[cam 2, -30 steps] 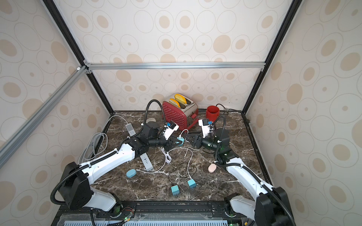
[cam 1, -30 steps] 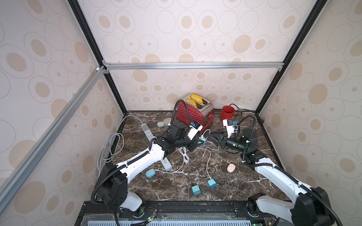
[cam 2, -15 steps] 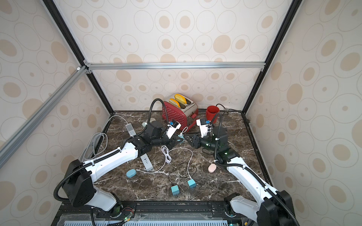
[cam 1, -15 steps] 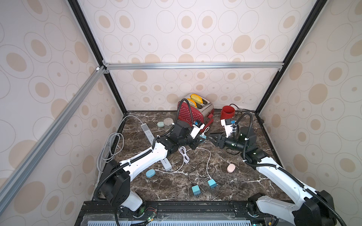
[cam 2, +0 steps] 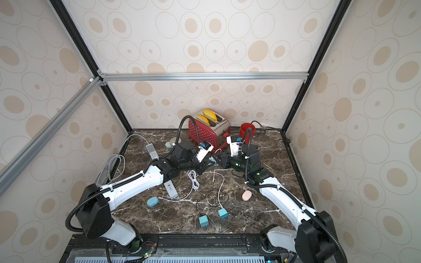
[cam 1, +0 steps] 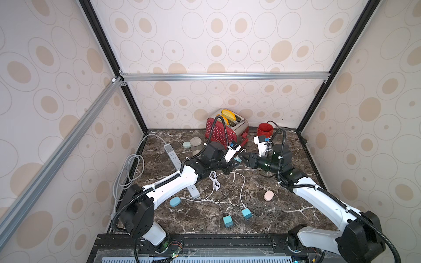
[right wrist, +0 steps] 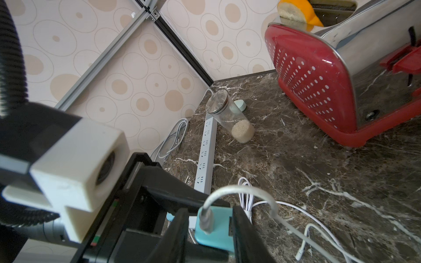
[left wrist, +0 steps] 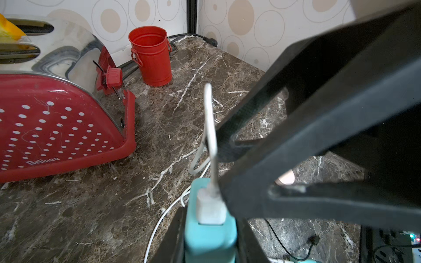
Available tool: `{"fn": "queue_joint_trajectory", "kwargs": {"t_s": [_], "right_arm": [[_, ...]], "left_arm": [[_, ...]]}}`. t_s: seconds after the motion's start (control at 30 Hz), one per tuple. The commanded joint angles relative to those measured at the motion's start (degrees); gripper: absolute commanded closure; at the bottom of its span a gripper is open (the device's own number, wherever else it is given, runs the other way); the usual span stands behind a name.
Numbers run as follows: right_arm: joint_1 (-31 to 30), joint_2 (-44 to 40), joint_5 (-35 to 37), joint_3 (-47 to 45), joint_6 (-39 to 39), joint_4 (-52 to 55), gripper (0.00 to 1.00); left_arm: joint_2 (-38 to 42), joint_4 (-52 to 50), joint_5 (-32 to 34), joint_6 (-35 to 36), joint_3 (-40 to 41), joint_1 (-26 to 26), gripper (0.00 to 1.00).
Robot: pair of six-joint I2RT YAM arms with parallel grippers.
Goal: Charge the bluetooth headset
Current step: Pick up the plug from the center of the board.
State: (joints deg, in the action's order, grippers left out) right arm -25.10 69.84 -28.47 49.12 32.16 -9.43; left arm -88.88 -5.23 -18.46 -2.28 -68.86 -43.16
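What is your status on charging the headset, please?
Left gripper shut on teal adapter, white cable plugged in. Right gripper straddling same adapter, grip unclear. Blue case and pink case on table. Loose cords beneath.

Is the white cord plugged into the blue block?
Yes, plugged in. In the left wrist view the white plug sits pushed into the blue block, its cord rising from it.

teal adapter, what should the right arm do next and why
Probably close the right fingers onto the teal adapter: they flank it closely, though contact is unclear. The left fingers hold it with the white cable plugged in, so a firm second grip looks needed before any handover.
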Motion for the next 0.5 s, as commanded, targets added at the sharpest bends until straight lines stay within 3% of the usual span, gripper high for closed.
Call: {"fn": "queue_joint_trajectory", "kwargs": {"t_s": [0.0, 0.33, 0.47], "right_arm": [[-1.0, 1.1, 0.5, 1.3, 1.1, -1.0, 0.66], [-1.5, 2.9, 2.2, 1.7, 1.1, -1.0, 0.84], [-1.4, 3.4, 2.2, 1.6, 0.3, -2.1, 0.91]], "left_arm": [[-0.7, 0.4, 0.6, 1.4, -3.0, -0.5, 0.97], [-0.8, 0.4, 1.4, 1.5, -3.3, -0.9, 0.92], [-0.9, 0.6, 1.4, 1.3, -3.2, -1.0, 0.79]]}}
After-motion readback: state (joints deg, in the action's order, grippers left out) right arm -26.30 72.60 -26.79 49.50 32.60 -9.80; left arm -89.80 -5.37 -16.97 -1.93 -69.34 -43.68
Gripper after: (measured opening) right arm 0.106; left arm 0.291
